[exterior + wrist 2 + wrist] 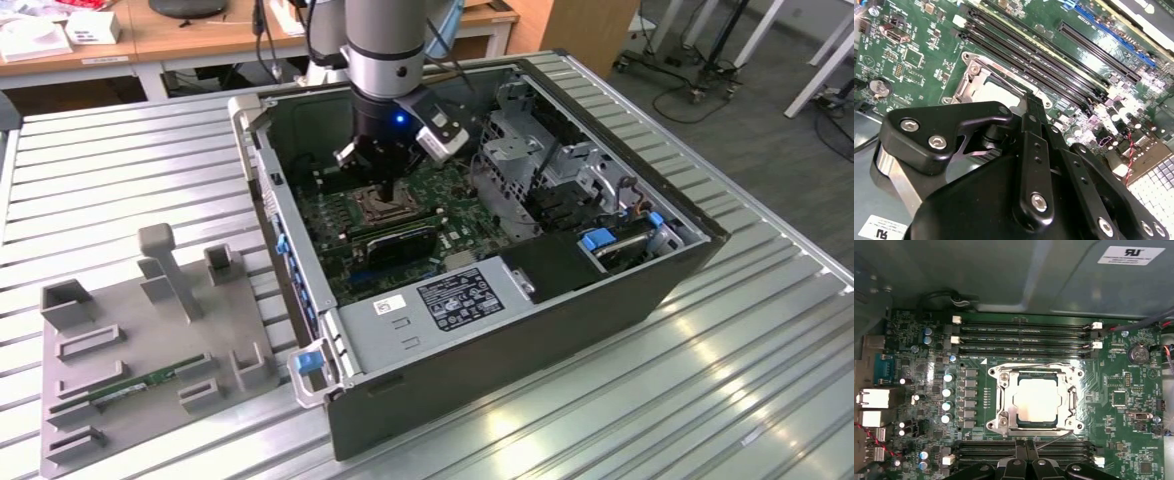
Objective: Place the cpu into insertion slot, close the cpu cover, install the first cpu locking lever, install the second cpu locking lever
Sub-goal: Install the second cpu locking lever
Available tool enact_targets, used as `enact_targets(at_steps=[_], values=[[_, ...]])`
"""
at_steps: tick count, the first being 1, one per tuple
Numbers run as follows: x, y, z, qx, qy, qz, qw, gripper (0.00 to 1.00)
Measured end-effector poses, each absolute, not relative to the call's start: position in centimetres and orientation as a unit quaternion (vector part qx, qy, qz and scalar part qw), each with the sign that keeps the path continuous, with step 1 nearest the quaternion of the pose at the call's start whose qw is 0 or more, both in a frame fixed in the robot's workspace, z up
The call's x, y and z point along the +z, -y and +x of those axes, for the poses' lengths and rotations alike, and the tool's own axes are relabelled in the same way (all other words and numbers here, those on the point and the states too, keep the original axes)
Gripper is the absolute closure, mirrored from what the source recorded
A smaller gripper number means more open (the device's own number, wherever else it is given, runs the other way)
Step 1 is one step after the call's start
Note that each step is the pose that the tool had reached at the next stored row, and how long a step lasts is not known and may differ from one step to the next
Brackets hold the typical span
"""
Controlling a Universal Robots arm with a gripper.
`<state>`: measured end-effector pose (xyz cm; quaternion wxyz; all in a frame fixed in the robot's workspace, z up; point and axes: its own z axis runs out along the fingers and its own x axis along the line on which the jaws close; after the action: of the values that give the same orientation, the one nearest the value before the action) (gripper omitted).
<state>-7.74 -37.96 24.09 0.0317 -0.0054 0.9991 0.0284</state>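
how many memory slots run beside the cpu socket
Probably 8: four memory slots on one side of the cpu socket, four on the other, partly hidden by the gripper.

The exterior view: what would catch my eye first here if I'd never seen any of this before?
Probably the robot arm reaching down into an open computer case lying on a slatted metal table. Its gripper hangs right above the cpu, which sits in its socket under the cpu cover on the green circuit board. A grey parts tray lies at the exterior view's left.

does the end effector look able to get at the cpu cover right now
Probably yes: the end effector hangs just above the socket, and the cpu cover lies flat around the cpu with nothing else over it.
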Motion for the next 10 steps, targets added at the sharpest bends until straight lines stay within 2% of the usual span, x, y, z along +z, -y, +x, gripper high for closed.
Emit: enact_targets(at_steps=[10], values=[[23.88, 37.96, -8.75, 0.028, -0.999, -0.005, 0.032, 0.89]])
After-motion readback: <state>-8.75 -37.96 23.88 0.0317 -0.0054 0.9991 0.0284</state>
